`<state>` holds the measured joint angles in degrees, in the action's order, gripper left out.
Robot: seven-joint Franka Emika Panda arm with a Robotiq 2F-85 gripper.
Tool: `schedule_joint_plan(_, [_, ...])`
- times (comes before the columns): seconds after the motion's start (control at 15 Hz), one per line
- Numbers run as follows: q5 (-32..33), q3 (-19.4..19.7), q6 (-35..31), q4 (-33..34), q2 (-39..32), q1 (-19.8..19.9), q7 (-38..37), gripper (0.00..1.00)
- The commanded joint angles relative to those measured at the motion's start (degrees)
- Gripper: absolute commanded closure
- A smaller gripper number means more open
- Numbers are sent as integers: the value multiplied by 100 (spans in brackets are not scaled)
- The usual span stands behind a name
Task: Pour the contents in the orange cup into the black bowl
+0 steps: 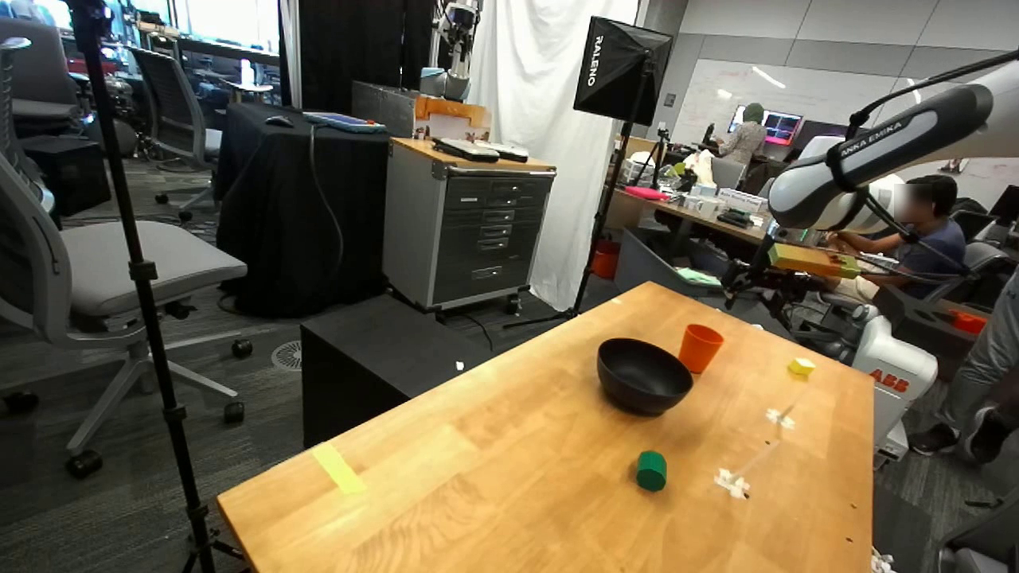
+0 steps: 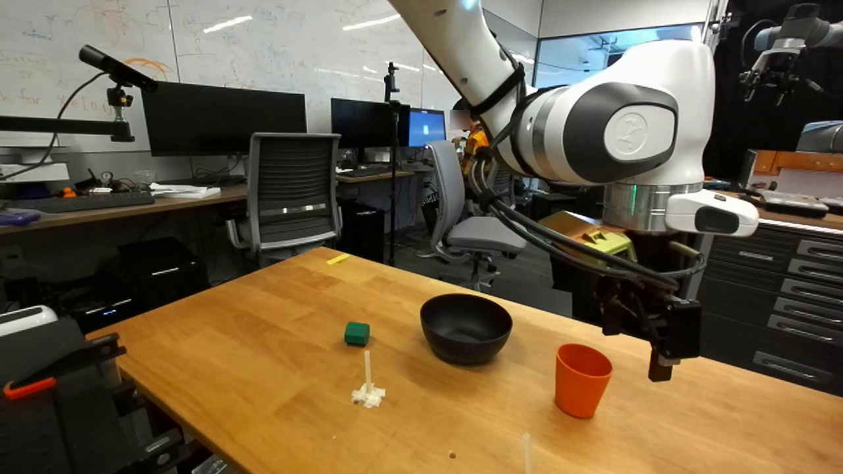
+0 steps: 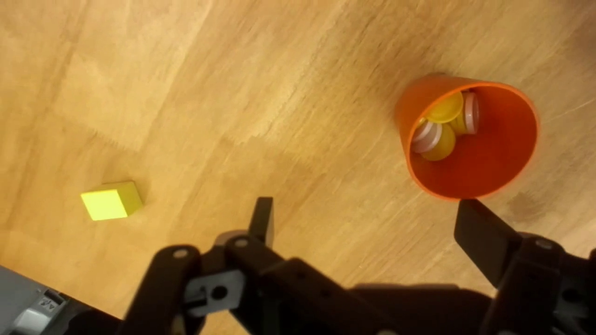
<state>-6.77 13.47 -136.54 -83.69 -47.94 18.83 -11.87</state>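
Currently, low in the wrist view, the end effector [image 3: 366, 208] has its fingers wide apart; at upper right the cup [image 3: 493, 153] stands upright holding yellow and pale discs [image 3: 440, 144], a yellow block [image 3: 111, 202] at left. Right of centre in an exterior view, the bowl [image 1: 643, 380] sits on the table [image 1: 478, 477] near the cup
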Motion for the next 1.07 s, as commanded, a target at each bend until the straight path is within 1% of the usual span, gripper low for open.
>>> schedule_joint_plan(0.0, [148,26,47,-133,90,-19,153,0])
schedule_joint_plan(0.6, [110,-184,-75,-177,-6,23,563,0])
schedule_joint_plan(1.0, [75,-277,-33,-26,-235,42,660,0])
